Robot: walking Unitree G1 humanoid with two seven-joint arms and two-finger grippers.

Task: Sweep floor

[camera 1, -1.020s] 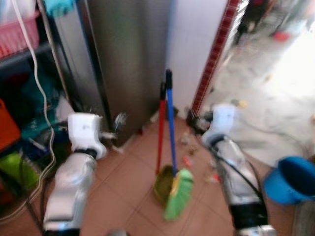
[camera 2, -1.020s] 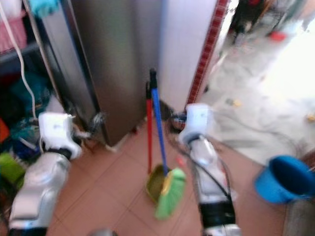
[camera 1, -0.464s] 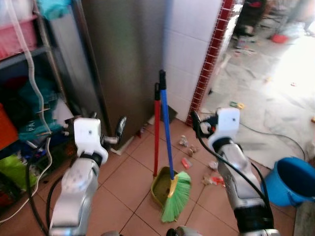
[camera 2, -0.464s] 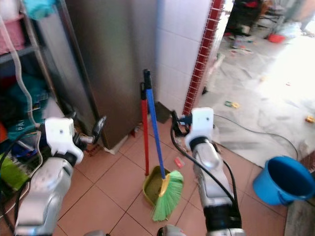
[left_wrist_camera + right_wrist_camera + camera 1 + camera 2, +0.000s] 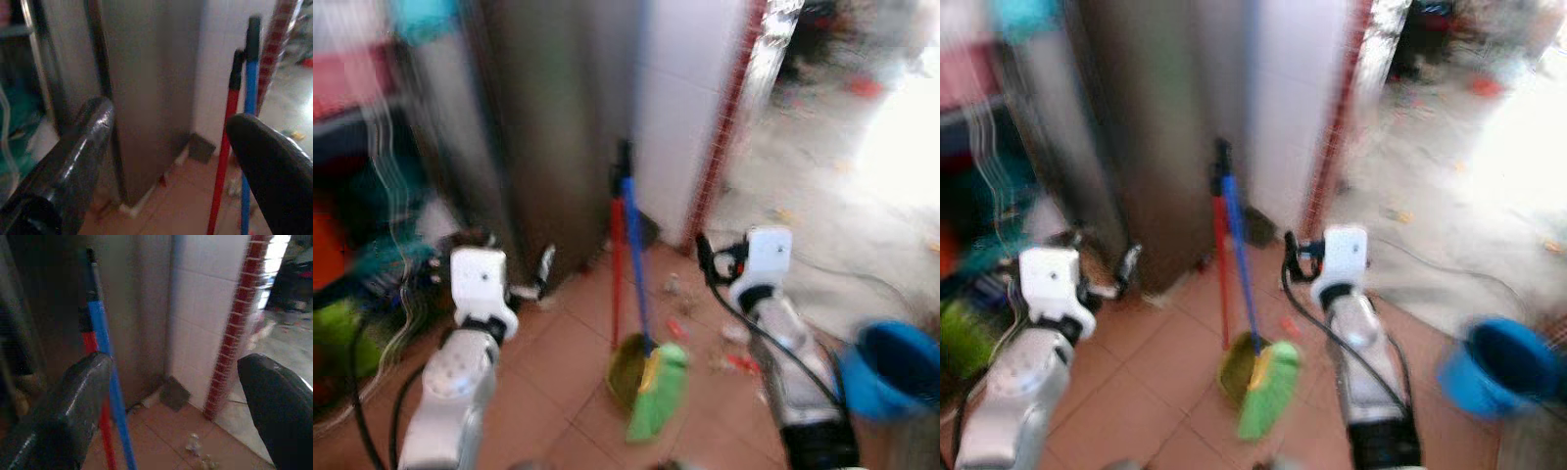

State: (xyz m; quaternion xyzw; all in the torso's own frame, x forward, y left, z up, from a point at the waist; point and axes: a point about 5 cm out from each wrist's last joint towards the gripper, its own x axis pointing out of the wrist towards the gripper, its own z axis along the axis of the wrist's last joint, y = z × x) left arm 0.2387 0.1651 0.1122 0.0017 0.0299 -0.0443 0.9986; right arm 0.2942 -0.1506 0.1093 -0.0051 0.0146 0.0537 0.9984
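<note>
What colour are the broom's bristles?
Bright green bristles, clearest in the left eye view.

No text, label, brand, number or sign can be read anywhere in these blurred views.

1. Both my eye views are smeared by motion blur; edges of the broom (image 5: 656,392) and blue bucket (image 5: 896,367) run soft.
2. Strong daylight pours in from the doorway at upper right, washing the pale floor (image 5: 901,157) there to near white.
3. The shelves (image 5: 362,196) on my left sit in dim shade.
4. My wrist views are blurred farther off, though my own claw fingers (image 5: 73,161) loom close and look sharper.
</note>
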